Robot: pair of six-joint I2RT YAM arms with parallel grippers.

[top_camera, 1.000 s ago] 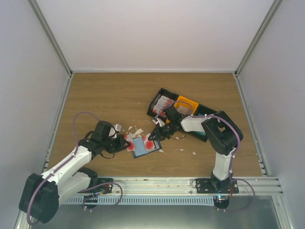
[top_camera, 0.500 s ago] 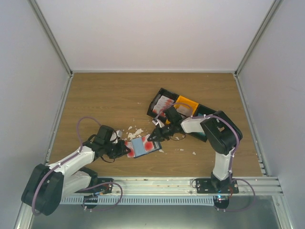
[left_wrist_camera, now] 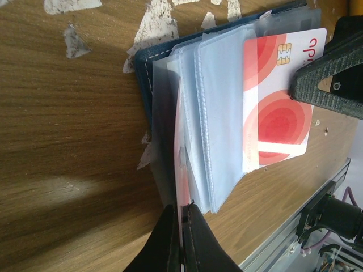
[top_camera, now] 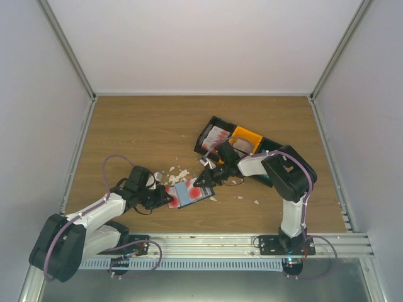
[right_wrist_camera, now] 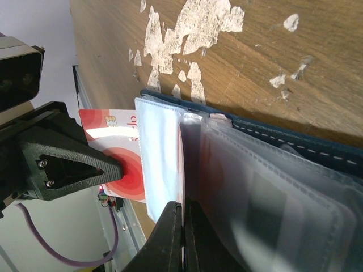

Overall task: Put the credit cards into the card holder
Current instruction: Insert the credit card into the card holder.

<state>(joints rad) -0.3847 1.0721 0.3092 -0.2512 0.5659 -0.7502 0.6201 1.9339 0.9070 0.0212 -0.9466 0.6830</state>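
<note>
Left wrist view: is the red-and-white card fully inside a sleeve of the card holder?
No, most of the red-and-white card, chip included, sticks out past the clear sleeves of the card holder.

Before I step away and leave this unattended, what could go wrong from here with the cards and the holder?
1. The clear sleeves are fanned and overlapping, so the red-and-white card in the right claw might slip between sleeves, not into a pocket.
2. The card holder seems unpinned on the table; a push may slide it.
3. The left claw holds a second card from the opposite edge, close by; the claws could collide.
</note>
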